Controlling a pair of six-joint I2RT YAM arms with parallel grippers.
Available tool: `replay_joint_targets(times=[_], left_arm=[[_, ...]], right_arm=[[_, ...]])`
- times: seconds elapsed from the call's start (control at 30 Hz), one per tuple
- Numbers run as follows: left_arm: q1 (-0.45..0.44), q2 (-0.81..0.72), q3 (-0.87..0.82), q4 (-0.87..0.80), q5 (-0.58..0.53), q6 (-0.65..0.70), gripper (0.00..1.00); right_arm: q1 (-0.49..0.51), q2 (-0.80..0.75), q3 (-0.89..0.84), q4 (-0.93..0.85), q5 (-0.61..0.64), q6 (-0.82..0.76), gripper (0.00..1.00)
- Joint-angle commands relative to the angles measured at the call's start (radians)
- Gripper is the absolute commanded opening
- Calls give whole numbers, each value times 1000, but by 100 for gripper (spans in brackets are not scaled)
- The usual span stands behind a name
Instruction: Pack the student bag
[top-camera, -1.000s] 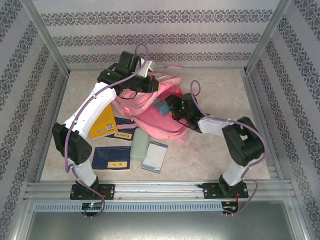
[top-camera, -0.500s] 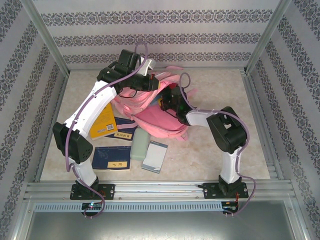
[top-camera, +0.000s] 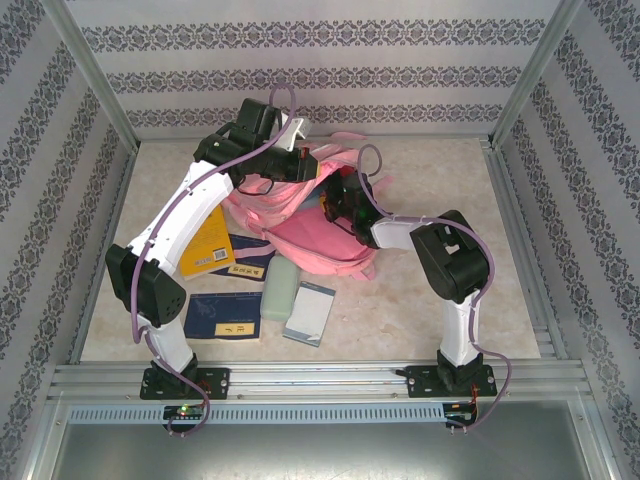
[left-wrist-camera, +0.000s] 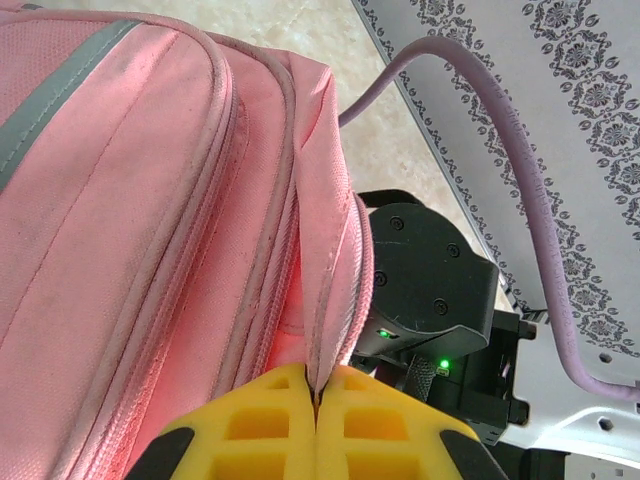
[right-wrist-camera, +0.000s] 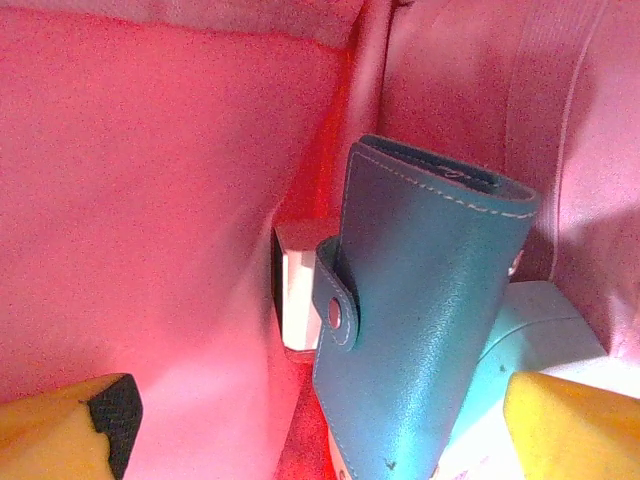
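Observation:
The pink student bag (top-camera: 312, 245) lies in the middle of the table. My left gripper (top-camera: 300, 163) is shut on the edge of the bag's opening (left-wrist-camera: 325, 250) and holds it up; in the left wrist view the fabric is pinched between the yellow fingertips (left-wrist-camera: 316, 388). My right gripper (top-camera: 336, 198) reaches into the bag. In the right wrist view it (right-wrist-camera: 320, 430) stands wide open inside the pink lining (right-wrist-camera: 150, 200). A teal leather case (right-wrist-camera: 425, 330) with a snap strap stands free between the fingers, leaning on a white box (right-wrist-camera: 300, 295) and a pale mint item (right-wrist-camera: 530, 340).
On the table left of and in front of the bag lie a yellow book (top-camera: 210, 245), a dark blue book (top-camera: 228, 315), another blue book (top-camera: 250, 268), a pale green case (top-camera: 279, 288) and a white-blue notebook (top-camera: 310, 312). The right arm's black wrist (left-wrist-camera: 430, 290) sits close beside the held bag edge.
My right gripper has pushed further into the bag, and its jaws have spread and let go of the teal case. The left gripper still holds the bag's edge in place.

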Motion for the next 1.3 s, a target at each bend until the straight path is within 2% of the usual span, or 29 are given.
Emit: replay_joint_targets(times=[0.0,0.13,0.43,0.7,0.8,0.97,1.03,1.07,1.2,1.27], left_arm=[[19,4,45,13,19,9,0],[23,13,43,19,23,3,0],[22,24,3,54,42,-21,0],[19,18,-58,54,33,-8,0],[-3,27,-81,33,2,12,0],[-45,42,-173,87,-7,-10,0],[-57,49,-208,111,-10,-25,5],[-66,54,-221,115,-17,-29,10],[-96,24,-223,56,-140,-23,41],[-101,-39,-261,44,-201,-30,51]], right_arm=[[-14,-73,-22,46,-24,-88,91],[-19,-163,-58,-20,-89,-192,86],[-18,-430,-318,-107,-179,-318,83],[45,-839,-505,-518,-79,-642,83],[36,-951,-567,-618,-37,-680,83],[-32,-1064,-648,-674,-41,-671,83],[-46,-1082,-655,-685,-45,-668,82],[-45,-1085,-653,-693,-46,-669,82],[-47,-1082,-628,-740,-48,-675,81],[-45,-1085,-614,-778,-41,-686,81]])
